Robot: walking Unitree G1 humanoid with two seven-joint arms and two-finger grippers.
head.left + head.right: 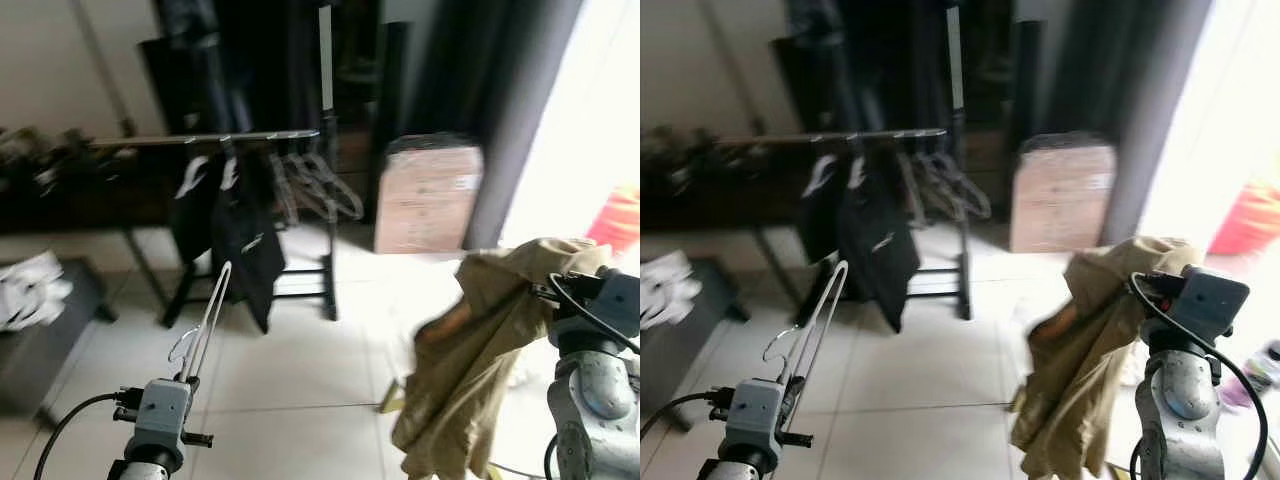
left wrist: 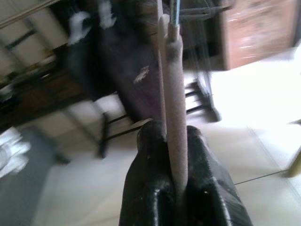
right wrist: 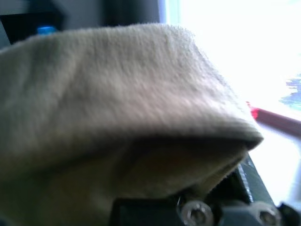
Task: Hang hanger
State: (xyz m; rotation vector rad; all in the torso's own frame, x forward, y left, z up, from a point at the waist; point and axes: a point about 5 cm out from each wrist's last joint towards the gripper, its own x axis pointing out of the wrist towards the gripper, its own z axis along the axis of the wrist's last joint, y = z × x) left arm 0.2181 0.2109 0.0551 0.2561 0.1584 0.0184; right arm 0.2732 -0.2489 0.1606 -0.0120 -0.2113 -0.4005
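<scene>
A pale slim hanger (image 1: 208, 318) points up and forward from my left gripper (image 1: 190, 376), which is shut on its bar. The left wrist view has both black fingers (image 2: 150, 174) pinching that bar (image 2: 172, 108). The hanger's hook (image 1: 183, 347) curls out on its left side. Ahead stands a clothes rack (image 1: 200, 140) with a horizontal rail, black garments (image 1: 240, 240) and a few bare hangers (image 1: 320, 185). A khaki garment (image 1: 490, 340) hangs from my raised right gripper, which holds it. The same cloth (image 3: 117, 84) lies over the right wrist camera.
A cardboard box (image 1: 428, 195) stands right of the rack, beside a dark curtain (image 1: 520, 110). A dark low bench (image 1: 40, 340) with white items (image 1: 30, 290) sits at the left. Something red (image 1: 620, 220) lies by the bright window. White tiled floor (image 1: 290, 370) stretches between me and the rack.
</scene>
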